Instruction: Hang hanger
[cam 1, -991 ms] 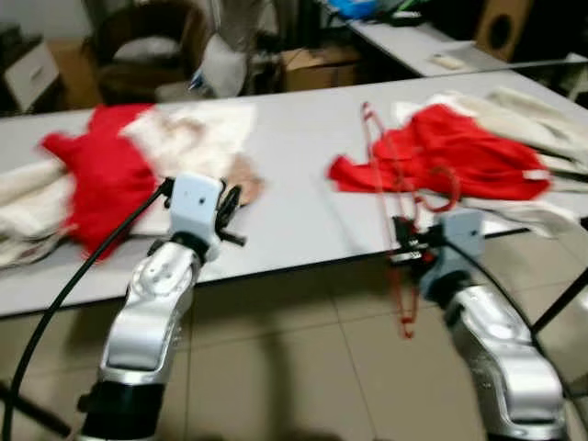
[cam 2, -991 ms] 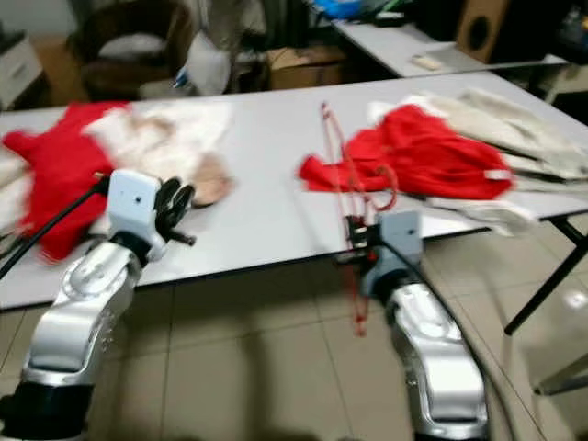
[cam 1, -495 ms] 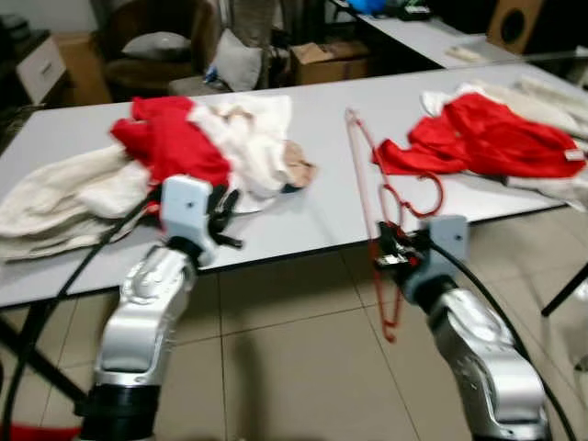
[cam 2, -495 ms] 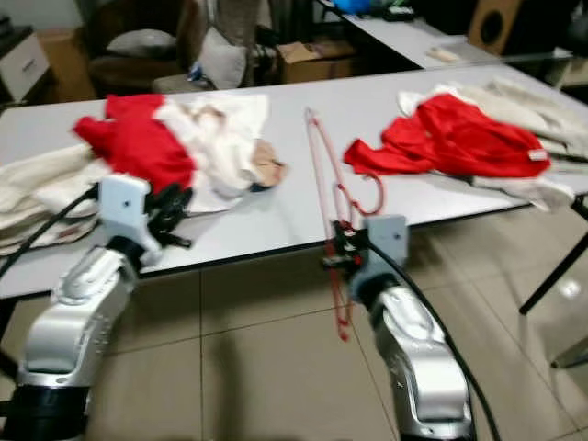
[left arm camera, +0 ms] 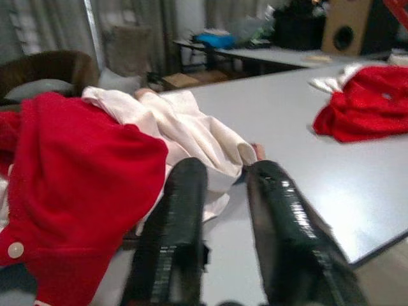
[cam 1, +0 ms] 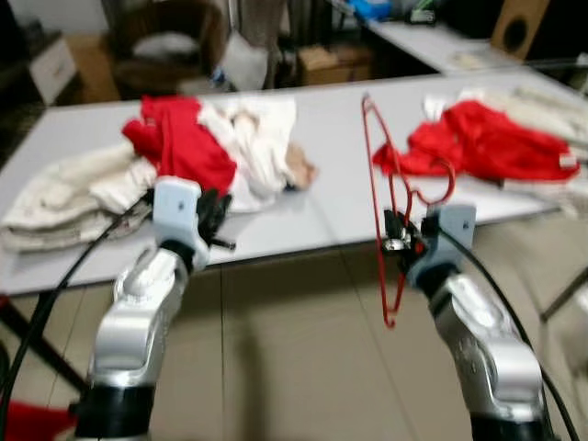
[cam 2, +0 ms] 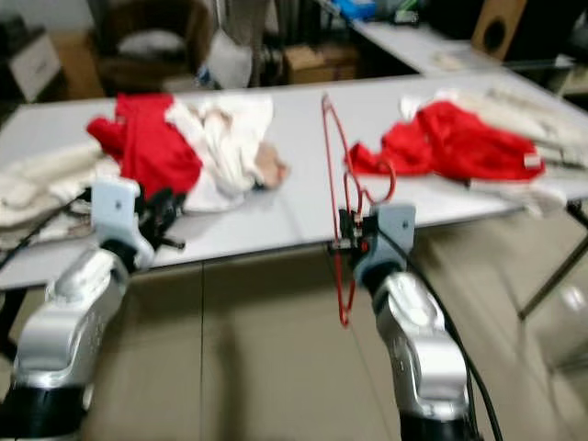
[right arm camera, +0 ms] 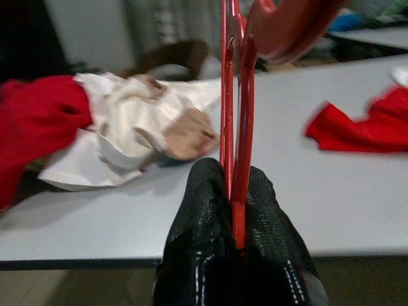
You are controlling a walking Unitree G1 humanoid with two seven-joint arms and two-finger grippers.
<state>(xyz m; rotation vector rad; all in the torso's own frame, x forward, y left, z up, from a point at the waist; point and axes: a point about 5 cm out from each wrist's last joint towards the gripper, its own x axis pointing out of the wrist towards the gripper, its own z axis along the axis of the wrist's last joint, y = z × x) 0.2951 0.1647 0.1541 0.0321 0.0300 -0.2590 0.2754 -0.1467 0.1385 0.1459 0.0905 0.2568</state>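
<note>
1. A red hanger (cam 1: 384,220) is being held upright by the right gripper (cam 1: 397,242), just in front of the near edge of the grey table (cam 1: 331,156), over the tiled floor (cam 1: 294,367).
2. The right gripper's fingers (right arm camera: 204,210) are being pressed together on the hanger's thin red wires, as shown in the right wrist view.
3. The left gripper (cam 1: 213,220) is being held near the table's near edge with its fingers (left arm camera: 182,210) spread apart and nothing between them.
4. A pile of red and white clothes (cam 1: 197,147) is being left lying toward the table's left end.
5. A red garment (cam 1: 496,147) on pale cloth is being left lying toward the right end.
</note>
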